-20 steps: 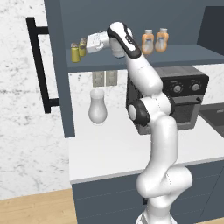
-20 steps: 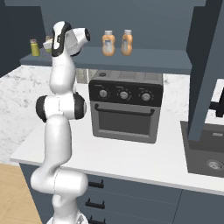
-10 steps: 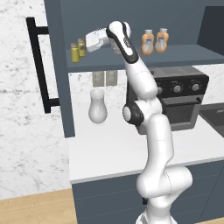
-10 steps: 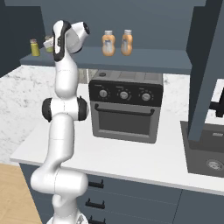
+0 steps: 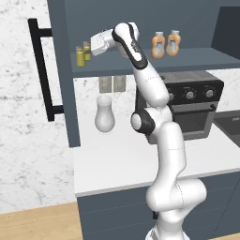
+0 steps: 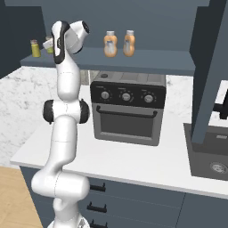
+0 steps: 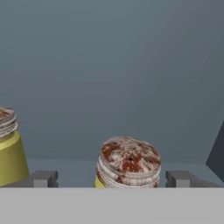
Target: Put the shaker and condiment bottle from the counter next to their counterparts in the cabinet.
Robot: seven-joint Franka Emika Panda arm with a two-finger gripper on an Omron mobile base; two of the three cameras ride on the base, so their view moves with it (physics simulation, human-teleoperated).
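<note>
Two shakers: stood side by side on the cabinet shelf [image 5: 197,58] at its left end, the shaker [image 5: 87,50] nearer the end effector [image 5: 92,47] and its counterpart [image 5: 80,56] just beside it.
Two condiment bottles: the condiment bottle [image 5: 158,45] and its twin [image 5: 173,43] stood upright, close together, further right on the same shelf, above the toaster oven [image 5: 194,103].
Cabinet: dark blue-grey, door [image 5: 58,75] swung out with a long black bar handle [image 5: 40,70].
Bench: white slab [image 5: 122,161] carried a white vase [image 5: 104,115] and the oven; no shaker or bottle was seen on it, so by judgement both items were already placed.
End effector state: jaws spread wide in the hand view, one dark fingertip [image 7: 43,178] on each side of the shaker's speckled cap [image 7: 129,161], with a gap at both sides; nothing gripped.
Handling, shaker: judged light, rigid and smooth-sided, small enough to tip if nudged by a withdrawing finger; best taken across the yellow-green body below the cap.
Handling, bottle: judged light and stiff, rounded shoulders likely slippery; the pinched-in labelled midsection offers the surer hold.
Hidden or unclear: the shaker's body was cut off at the bottom of the hand view, so its footing on the shelf could not be checked there.
Also unclear: in the right base view the arm covered most of the near shaker; the far one [image 6: 34,48] stood clear.
Labels: too small to read.
</note>
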